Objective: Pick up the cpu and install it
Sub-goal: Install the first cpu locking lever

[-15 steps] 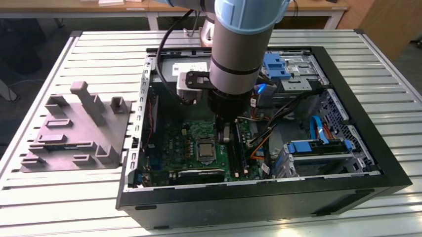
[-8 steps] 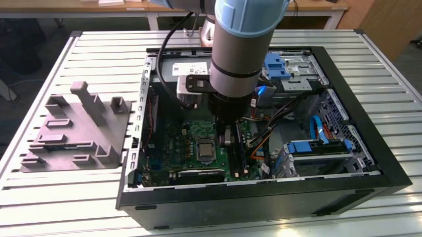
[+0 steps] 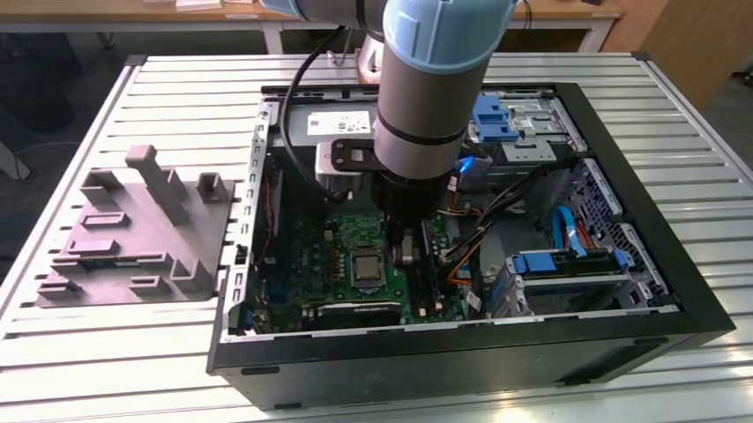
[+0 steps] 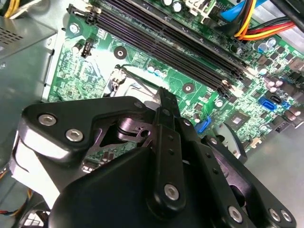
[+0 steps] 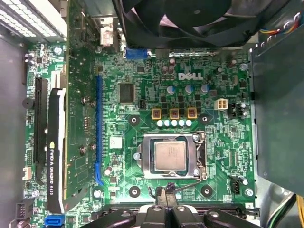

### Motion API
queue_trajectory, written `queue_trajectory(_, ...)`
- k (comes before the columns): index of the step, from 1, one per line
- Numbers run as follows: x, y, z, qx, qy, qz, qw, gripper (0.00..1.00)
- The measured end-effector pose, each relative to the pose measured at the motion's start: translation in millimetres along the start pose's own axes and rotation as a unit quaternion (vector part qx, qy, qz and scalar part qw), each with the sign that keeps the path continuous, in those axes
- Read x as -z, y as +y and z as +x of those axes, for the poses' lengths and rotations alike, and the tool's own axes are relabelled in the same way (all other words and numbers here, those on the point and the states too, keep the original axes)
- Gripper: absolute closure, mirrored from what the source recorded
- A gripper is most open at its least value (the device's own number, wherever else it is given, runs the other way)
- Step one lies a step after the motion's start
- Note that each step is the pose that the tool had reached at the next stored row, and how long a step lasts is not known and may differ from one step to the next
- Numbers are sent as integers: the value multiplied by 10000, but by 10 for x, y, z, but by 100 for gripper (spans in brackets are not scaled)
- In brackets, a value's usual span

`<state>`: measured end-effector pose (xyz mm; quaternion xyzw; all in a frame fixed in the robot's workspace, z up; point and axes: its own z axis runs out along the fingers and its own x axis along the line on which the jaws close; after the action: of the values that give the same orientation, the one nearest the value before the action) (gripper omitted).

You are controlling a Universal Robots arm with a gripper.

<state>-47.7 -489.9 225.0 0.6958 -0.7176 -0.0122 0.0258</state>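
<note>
The cpu (image 5: 170, 156), a small silver-grey square, lies flat inside the silver socket frame (image 5: 197, 156) on the green motherboard (image 5: 223, 142). My gripper (image 5: 166, 194) hangs just beside the socket's edge, shut, with its fingertips together and nothing between them. In the second wrist view the gripper (image 4: 164, 97) points down at the board next to the socket (image 4: 124, 83). The exterior view shows the arm reaching down into the open computer case, with the gripper (image 3: 406, 251) close to the socket (image 3: 366, 265).
Dark memory slots (image 4: 180, 40) run alongside the socket. A black graphics card (image 5: 54, 152) stands at the board's side, and a large fan (image 5: 199, 19) hangs over it. Blue drive brackets (image 3: 562, 261) and cables fill the case (image 3: 659, 264). A grey holder block (image 3: 130, 233) sits outside on the slatted table (image 3: 70, 352).
</note>
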Motion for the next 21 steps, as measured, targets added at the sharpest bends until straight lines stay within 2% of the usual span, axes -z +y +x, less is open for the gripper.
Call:
queue_trajectory(5,-71,-4,-1,28,1,1,10000,89)
queue_trajectory(21,-146,-5,51,230,12,5,9997,89)
